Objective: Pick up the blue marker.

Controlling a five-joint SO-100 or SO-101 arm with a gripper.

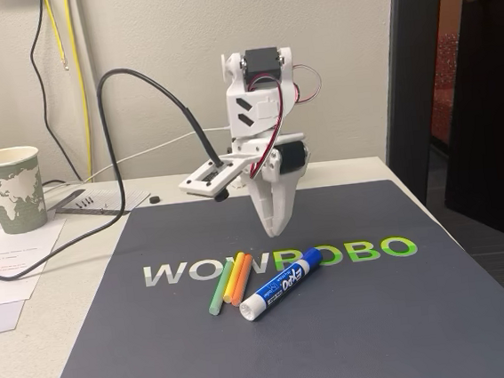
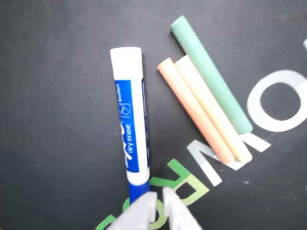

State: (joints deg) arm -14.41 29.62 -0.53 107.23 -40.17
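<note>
On mat [image 1: 356, 340]: one blue marker [image 1: 282, 284], three sticks [image 1: 231, 281]; hand [image 1: 274, 227] above.

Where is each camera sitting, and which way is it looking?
Fixed view: sits low at the front of the table, looking across the dark printed mat at the white arm, whose gripper hangs above the thick white-and-blue marker.
Wrist view: rides on the arm, looking straight down at the mat; the pale gripper tips poke in from the bottom edge over the marker's blue cap.
Shared: both show the marker beside the thin green stick, yellow stick and orange stick.
</note>
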